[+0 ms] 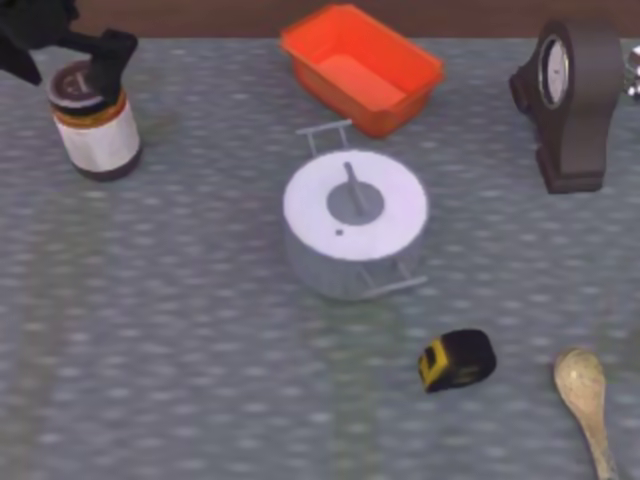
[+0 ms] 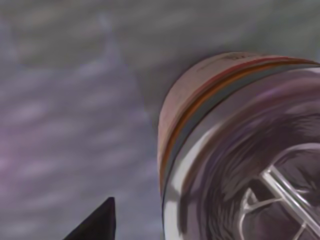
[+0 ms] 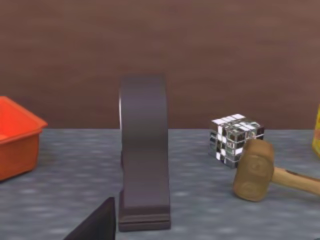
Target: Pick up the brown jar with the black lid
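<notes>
Fingers (image 1: 100, 60) of left arm down at lid (image 1: 78, 84), spread either side; firm hold not clear. Jar (image 1: 98, 130) upright near far-left corner of surface (image 1: 180, 350). Grasp step; next, squeeze and lift straight. Smooth cylinder, glossy round lid, slippery. Right arm parked, unseen from above.

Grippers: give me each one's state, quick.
Left gripper: at the black lid of the brown jar; cannot tell.
Right gripper: not in view.

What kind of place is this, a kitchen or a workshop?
Neither, it seems: a rendered test table strewn with unrelated odds and ends, such as a mantel clock, a tape measure and a wooden mallet.
</notes>
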Controlling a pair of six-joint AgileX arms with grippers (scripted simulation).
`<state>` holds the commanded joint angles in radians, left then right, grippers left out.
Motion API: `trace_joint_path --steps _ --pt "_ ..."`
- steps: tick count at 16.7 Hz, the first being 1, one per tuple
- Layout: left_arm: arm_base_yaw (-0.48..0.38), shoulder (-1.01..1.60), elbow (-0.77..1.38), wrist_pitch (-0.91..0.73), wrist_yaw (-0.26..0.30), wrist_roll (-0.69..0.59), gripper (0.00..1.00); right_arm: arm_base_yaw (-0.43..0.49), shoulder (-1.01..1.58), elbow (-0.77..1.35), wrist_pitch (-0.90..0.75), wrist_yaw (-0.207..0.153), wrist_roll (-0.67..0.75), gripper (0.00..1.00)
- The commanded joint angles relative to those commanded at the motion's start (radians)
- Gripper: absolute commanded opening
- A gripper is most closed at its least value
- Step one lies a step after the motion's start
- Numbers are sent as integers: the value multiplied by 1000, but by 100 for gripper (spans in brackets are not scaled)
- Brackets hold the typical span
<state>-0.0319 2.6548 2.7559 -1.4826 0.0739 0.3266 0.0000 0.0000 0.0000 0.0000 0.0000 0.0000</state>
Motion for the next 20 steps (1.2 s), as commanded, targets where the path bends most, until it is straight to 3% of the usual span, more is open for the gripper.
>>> trace_joint_path --steps 7,12,20 --pt "0 -26 -226 198 -2 -4 100 0 0 0 0 0 0 100" --pt "0 -29 -252 223 -2 -4 100 0 0 0 0 0 0 100" --pt "0 -29 -252 223 -2 -4 40 0 0 0 0 0 0 100"
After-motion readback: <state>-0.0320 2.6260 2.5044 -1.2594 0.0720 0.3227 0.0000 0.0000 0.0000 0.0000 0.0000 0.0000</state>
